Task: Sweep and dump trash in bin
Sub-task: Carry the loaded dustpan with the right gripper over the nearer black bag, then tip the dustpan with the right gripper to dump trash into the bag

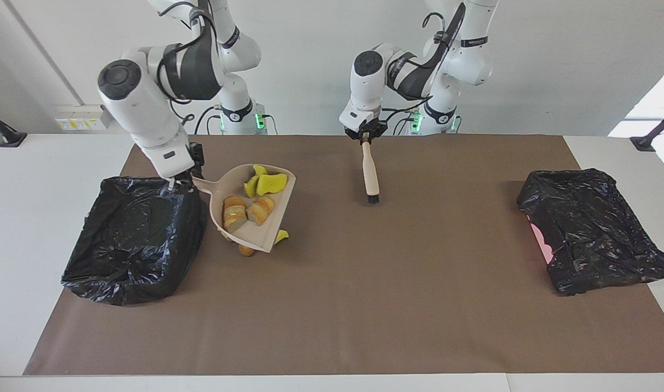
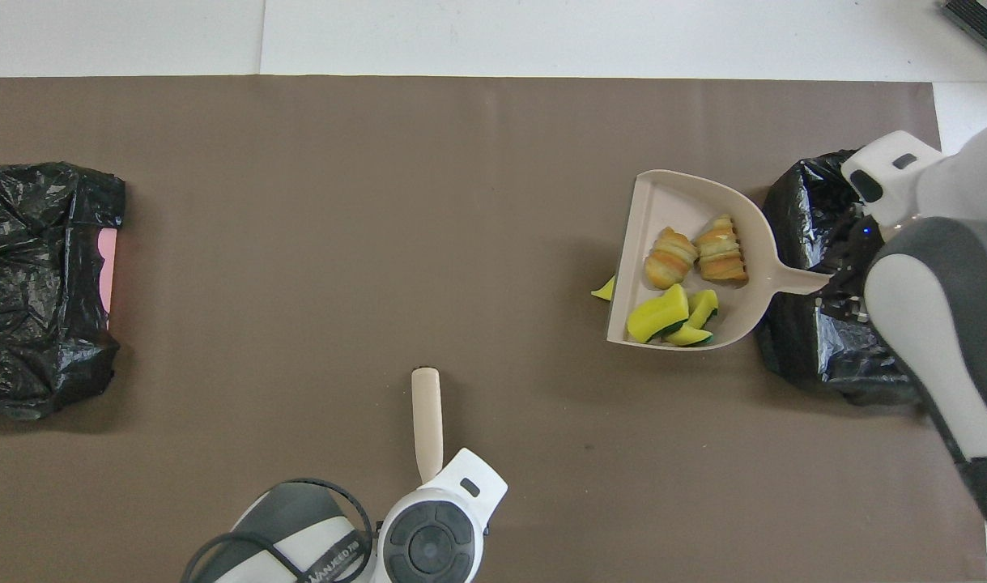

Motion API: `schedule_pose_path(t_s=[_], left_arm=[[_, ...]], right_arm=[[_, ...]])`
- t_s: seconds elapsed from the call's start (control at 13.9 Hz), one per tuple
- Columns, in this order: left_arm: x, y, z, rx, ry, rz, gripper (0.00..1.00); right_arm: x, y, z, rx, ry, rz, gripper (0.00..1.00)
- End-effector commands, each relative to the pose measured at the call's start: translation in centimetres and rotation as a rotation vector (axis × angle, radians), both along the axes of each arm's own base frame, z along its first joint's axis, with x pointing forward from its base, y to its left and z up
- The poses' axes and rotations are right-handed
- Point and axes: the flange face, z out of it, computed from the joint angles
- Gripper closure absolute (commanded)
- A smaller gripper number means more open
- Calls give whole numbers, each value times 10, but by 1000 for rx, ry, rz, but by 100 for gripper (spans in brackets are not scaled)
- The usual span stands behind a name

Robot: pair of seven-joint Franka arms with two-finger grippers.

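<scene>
Facing view first: I see my right gripper (image 1: 175, 182) pinching the handle of the pale dustpan (image 1: 266, 239), which hangs lifted and tilted beside the black-bagged bin (image 1: 130, 239) at the right arm's end of the table. Four bits of trash ride in the pan: two bread-like lumps (image 1: 246, 210) and the yellow sponge pieces (image 1: 266, 183), one green-backed. Under the pan's open lip, a yellow sponge piece (image 1: 281, 237) and an orange-brown lump (image 1: 246, 250) lie on the brown mat (image 1: 364, 305); any other bit is hidden from me. My left gripper (image 1: 365, 136) is pressed onto the brush (image 1: 370, 177), which hangs bristles-down over the mat's middle. A second black-bagged bin (image 1: 593, 228) sits at the left arm's end.
</scene>
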Motion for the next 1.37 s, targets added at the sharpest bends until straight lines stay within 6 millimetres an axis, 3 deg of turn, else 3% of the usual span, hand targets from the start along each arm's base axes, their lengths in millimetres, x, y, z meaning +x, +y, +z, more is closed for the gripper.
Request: schedule_pose_path(t_s=[0.0, 0.22, 0.43, 0.72, 0.94, 1.08, 1.15, 1.3], left_arm=[[-46, -11, -4, -72, -25, 22, 100], [-78, -29, -3, -111, 17, 4, 100], [-87, -35, -7, -117, 14, -4, 100], [-87, -35, -12, -109, 18, -12, 100], [-88, -41, -28, -99, 17, -16, 100], [-86, -44, -28, -98, 20, -23, 99], [-83, -47, -25, -101, 20, -27, 79], [-76, -49, -16, -117, 15, -20, 6]], right_arm=[[0, -93, 9, 16, -3, -46, 100], [0, -167, 16, -89, -58, -113, 100], [12, -203, 9, -188, -100, -8, 100], [24, -211, 18, -320, -161, 212, 100], [35, -198, 12, -451, -150, 466, 100], [39, -187, 1, -487, -102, 593, 100], [42, -180, -3, -509, -104, 644, 100], [49, -162, -2, -584, -70, 746, 100]])
